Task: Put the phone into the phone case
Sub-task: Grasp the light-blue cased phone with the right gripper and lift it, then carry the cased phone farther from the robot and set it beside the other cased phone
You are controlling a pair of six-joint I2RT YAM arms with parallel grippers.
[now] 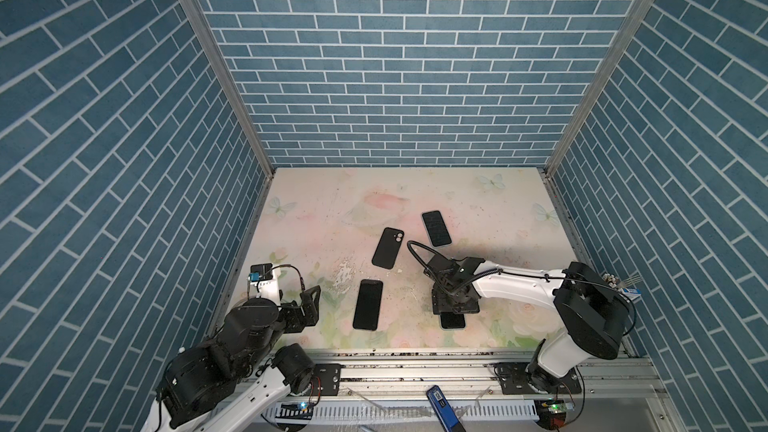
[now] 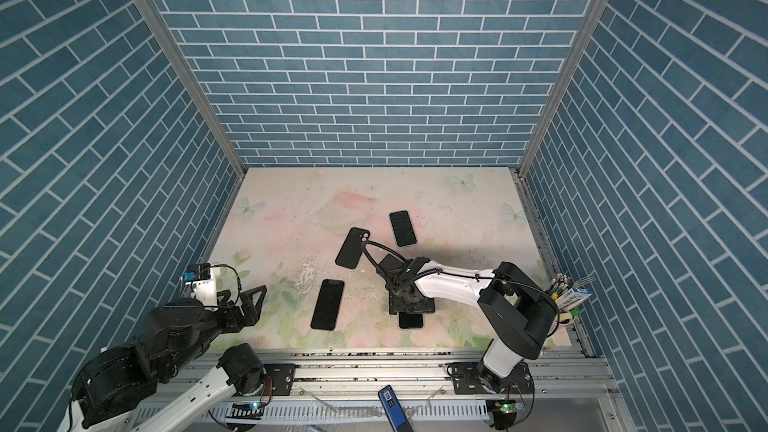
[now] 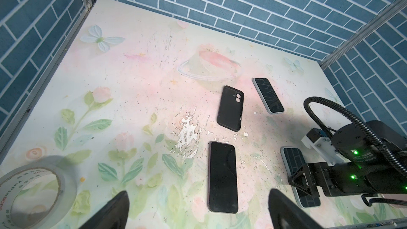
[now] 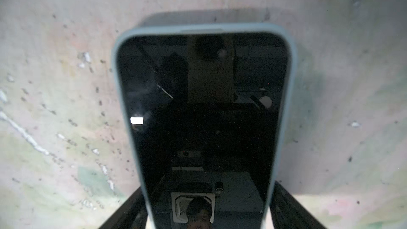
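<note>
An empty black phone case (image 1: 387, 248) (image 3: 230, 109) lies at mid-table with its camera holes showing. A black phone (image 1: 368, 304) (image 3: 222, 176) lies flat in front of it, nearer the left arm. My right gripper (image 1: 453, 309) (image 4: 207, 194) is down over a second phone with a pale blue rim (image 1: 452, 321) (image 4: 202, 106). Its fingers (image 4: 132, 212) lie against both long edges, and the phone stays flat on the table. My left gripper (image 1: 309, 305) (image 3: 199, 194) hangs open and empty near the table's front left.
A third phone with a pale blue rim (image 1: 436, 228) lies behind the right gripper. A roll of clear tape (image 3: 33, 197) sits by the left arm. Blue brick walls (image 1: 395, 56) close in three sides. A holder with cutlery (image 2: 569, 288) stands at the right edge.
</note>
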